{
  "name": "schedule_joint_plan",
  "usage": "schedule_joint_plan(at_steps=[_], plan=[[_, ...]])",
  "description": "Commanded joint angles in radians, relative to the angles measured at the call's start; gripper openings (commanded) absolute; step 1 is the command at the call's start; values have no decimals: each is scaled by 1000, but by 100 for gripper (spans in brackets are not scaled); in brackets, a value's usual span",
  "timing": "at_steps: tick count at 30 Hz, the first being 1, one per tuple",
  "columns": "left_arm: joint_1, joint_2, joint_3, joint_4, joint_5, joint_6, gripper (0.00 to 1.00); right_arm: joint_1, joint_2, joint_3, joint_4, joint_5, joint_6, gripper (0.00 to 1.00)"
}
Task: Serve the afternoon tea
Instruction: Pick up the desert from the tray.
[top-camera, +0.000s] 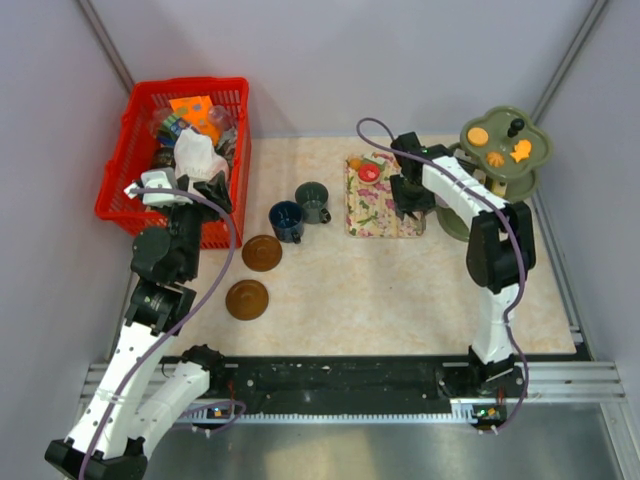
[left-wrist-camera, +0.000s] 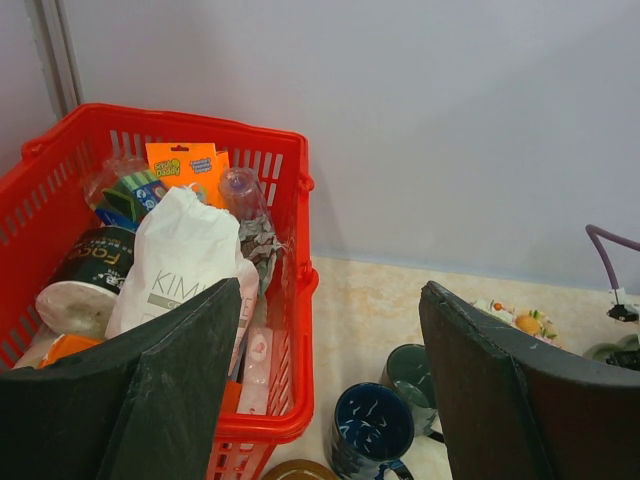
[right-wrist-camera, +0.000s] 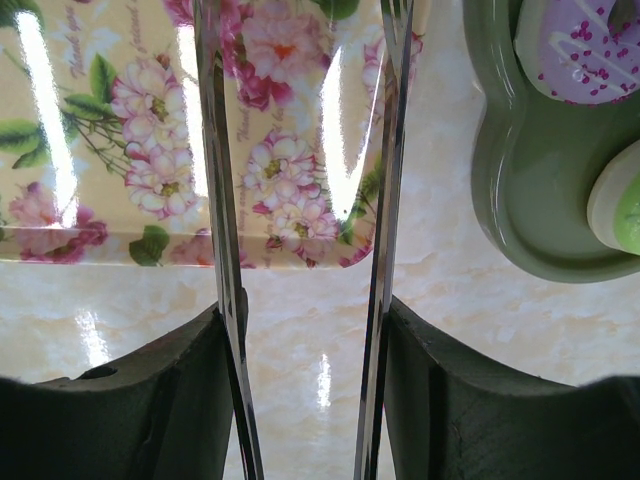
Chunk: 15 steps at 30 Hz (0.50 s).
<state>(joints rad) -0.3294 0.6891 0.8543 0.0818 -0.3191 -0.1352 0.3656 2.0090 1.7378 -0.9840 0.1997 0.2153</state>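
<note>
**Right arm has the tongs at the floral tray, left arm sits by the basket**

The right jaws (right-wrist-camera: 305, 310) are clamped on the metal tongs (right-wrist-camera: 222, 200). Both thin blades sit pinched between them and run out over the near edge of the floral tray (right-wrist-camera: 100, 200). Nothing's caught in the tongs as far as I can see. Just to the right is the bottom tier of the three-tier stand (right-wrist-camera: 520, 200), at the far-right corner of the tabletop (top-camera: 400, 290). It's holding a purple doughnut (right-wrist-camera: 580, 50) and a green-and-white pastry (right-wrist-camera: 620, 205). A red pastry (top-camera: 369, 172) is on the far end of the tray.

The right arm comes up the right side, elbow bent, with the forearm angling left and the wrist pointing down.

The left jaws (left-wrist-camera: 330, 295) are wide open and holding nothing. They're hovering at the near side of the red basket (left-wrist-camera: 200, 118) in the far-left corner. The navy mug (left-wrist-camera: 372, 425) and dark-green mug (left-wrist-camera: 412, 372) sit side by side mid-tabletop. The two saucers (top-camera: 262, 252) (top-camera: 246, 299) are nearer the front.
</note>
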Motion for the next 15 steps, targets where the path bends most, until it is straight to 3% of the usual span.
schedule_joint_plan(at_steps=[1, 10, 15], plan=[[-2, -10, 3, 36, 5, 5, 77, 7, 16, 49, 18, 7, -14, 52], [-2, -11, 3, 36, 8, 5, 77, 7, 57, 72, 21, 4, -22, 52], [-2, -11, 3, 36, 6, 5, 77, 6, 45, 69, 19, 3, -19, 46]])
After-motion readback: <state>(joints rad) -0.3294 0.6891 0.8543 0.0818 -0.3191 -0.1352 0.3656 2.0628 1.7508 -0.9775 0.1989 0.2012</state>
